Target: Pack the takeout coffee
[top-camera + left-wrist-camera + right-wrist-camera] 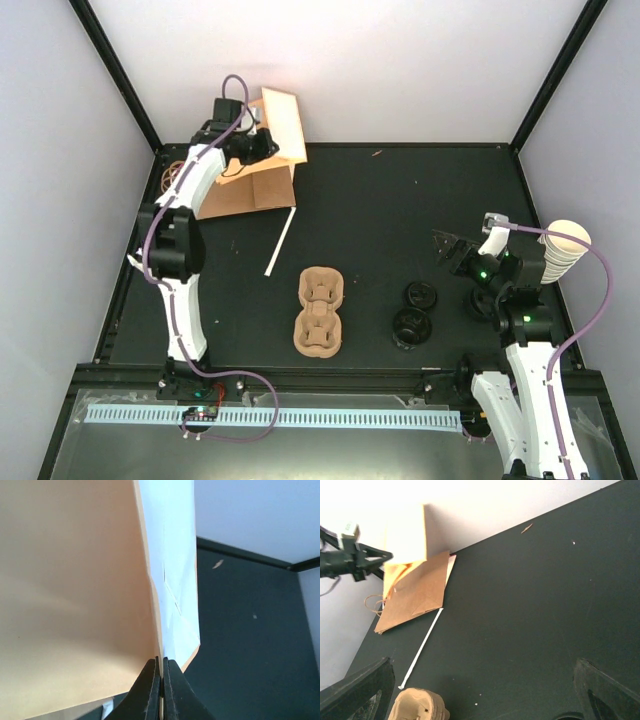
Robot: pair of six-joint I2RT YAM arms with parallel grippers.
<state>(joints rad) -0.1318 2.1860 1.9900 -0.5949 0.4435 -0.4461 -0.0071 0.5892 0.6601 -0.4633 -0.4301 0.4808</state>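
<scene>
Both units match: left arm (185,250) and right arm (530,400) have white moulded link shells, black joint housings, and a purple cable (160,235) routed outside each one from base to wrist. The right arm shows two green status lights (482,271) lit on its black joints, plus a white piece at the wrist. The left gripper (161,662) has plain matte black fingers tapering to thin wedges. The right gripper (482,680) has broader black fingers (357,692), each with an oval recess.
</scene>
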